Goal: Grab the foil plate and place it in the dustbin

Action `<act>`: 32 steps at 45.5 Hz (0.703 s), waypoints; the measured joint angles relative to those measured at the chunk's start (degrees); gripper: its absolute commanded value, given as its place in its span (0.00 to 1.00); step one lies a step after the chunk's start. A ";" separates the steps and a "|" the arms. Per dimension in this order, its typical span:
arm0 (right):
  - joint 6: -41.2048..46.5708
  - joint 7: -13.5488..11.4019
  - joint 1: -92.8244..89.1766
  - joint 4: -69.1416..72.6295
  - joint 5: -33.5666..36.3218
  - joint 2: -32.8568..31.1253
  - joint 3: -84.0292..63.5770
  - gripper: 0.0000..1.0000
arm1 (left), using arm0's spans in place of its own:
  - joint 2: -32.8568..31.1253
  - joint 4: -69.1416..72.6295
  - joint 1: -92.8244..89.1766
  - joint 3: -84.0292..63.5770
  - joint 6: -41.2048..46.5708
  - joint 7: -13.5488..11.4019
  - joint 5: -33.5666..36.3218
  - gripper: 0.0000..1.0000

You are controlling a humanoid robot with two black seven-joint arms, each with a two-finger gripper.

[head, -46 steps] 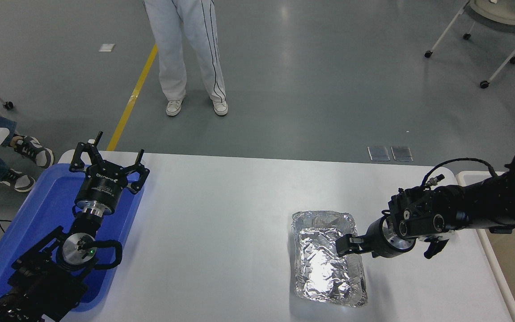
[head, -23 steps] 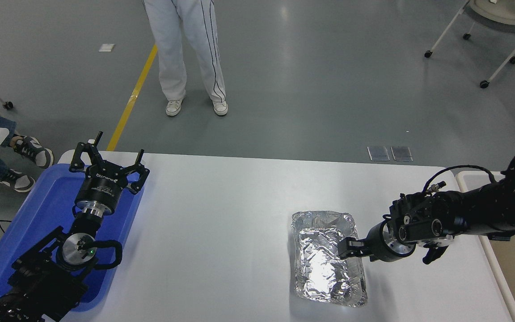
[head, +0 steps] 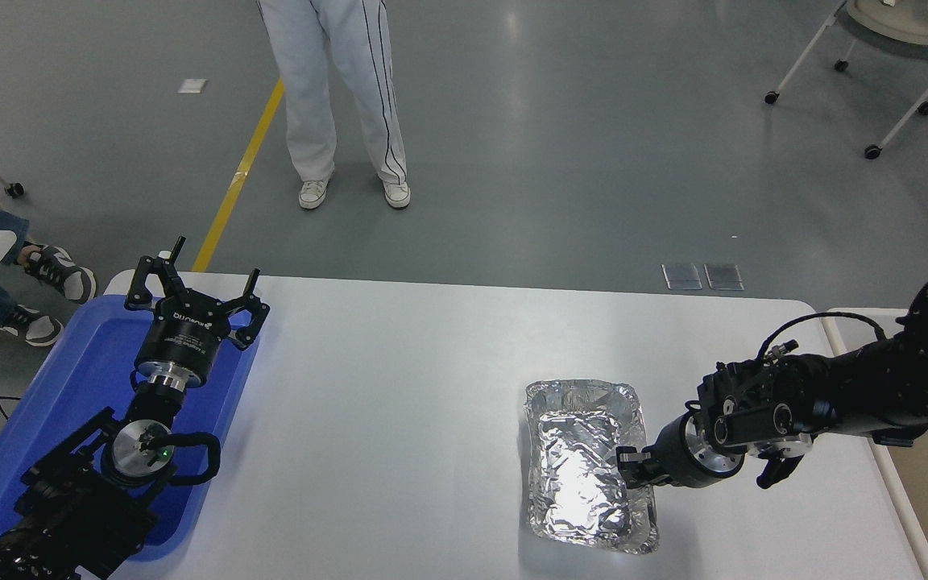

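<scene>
Shiny, crinkly silver foil plate with raised sides and round corners, lying flat on white table, right of middle. Black right gripper closed on its right rim. Black left gripper spread wide above blue plastic tray.

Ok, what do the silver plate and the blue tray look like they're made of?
The plate looks like thin aluminium foil: shiny, crinkled all over, with bright glare in its middle. The tray looks like moulded plastic: smooth, even blue, soft sheen, rounded rim. Neither can be confirmed by sight alone.
</scene>
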 measured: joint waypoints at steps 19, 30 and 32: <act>7.98 0.00 5.03 0.52 2.65 -2.54 -1.60 0.00 | 0.00 0.00 0.00 0.00 0.00 0.00 0.00 1.00; 18.96 -0.02 14.36 2.61 2.50 -5.20 -6.96 0.00 | 0.00 0.00 0.00 0.00 0.00 0.00 0.00 1.00; 21.36 0.03 16.23 3.15 2.50 -5.61 -8.17 0.00 | 0.00 0.00 0.00 0.00 0.00 0.00 -0.01 1.00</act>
